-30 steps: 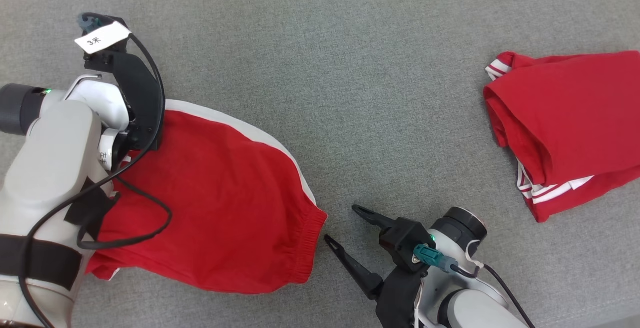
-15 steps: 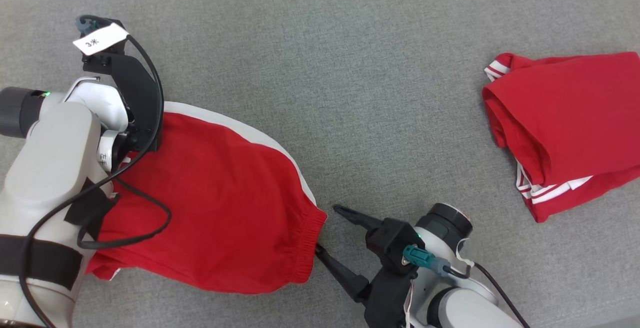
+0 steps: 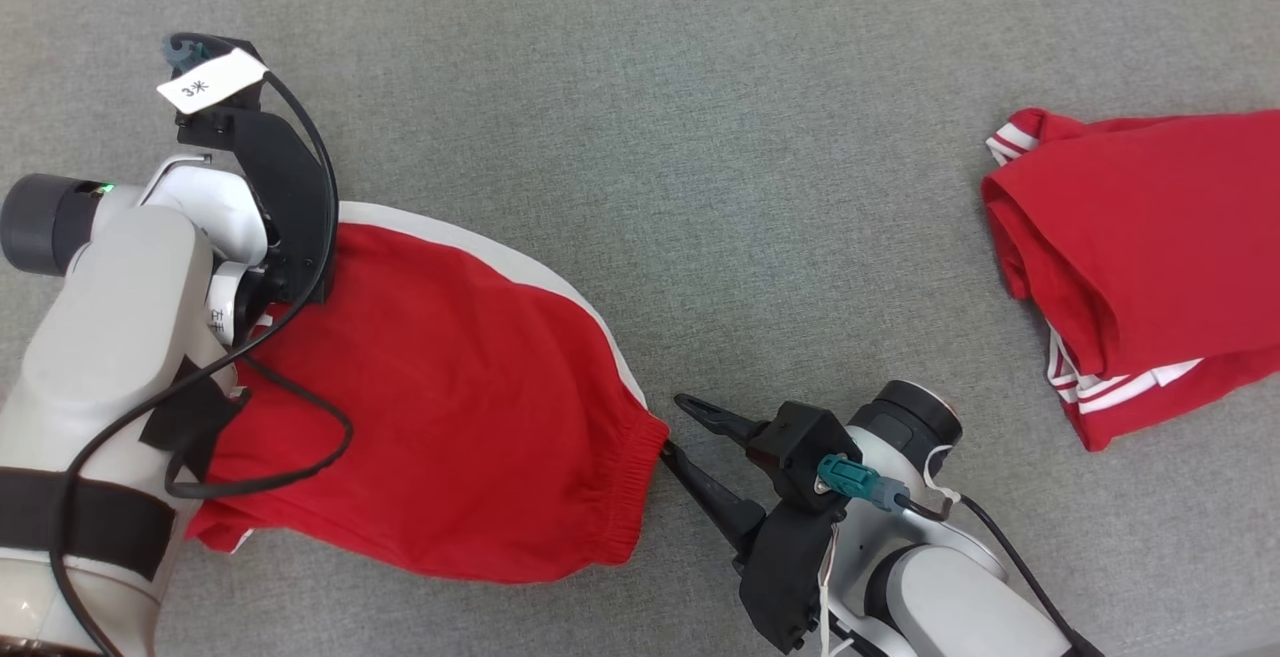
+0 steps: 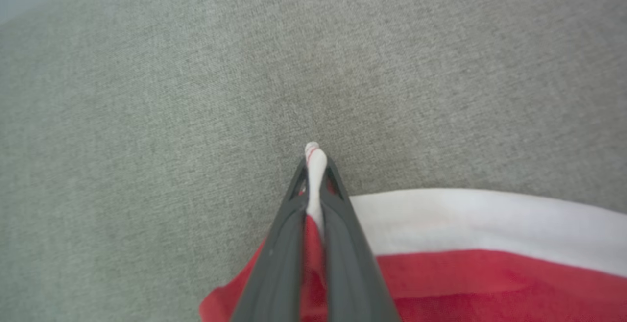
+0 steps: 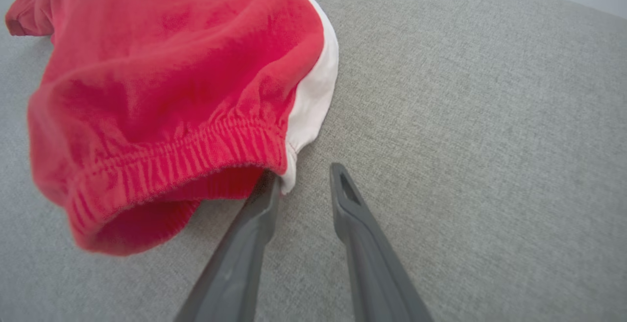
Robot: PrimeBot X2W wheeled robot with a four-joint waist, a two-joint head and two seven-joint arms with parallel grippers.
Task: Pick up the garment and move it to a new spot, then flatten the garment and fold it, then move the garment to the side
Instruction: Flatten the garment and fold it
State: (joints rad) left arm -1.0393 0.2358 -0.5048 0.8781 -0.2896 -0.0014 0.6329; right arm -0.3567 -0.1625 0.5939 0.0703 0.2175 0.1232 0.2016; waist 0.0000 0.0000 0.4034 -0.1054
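Two red garments lay on the grey fabric surface (image 3: 760, 137). The garment (image 3: 450, 407) being handled, red with a white side stripe, was spread over the near left part of the surface. The left gripper (image 4: 313, 165) was clamped tight on its white-trimmed corner. The right gripper (image 3: 672, 425) stood partly open, holding nothing. One of its fingertips touched the corner of the elastic waistband (image 5: 176, 165); the other was over bare surface. A folded red garment (image 3: 1150, 237) lay well apart at the right edge.
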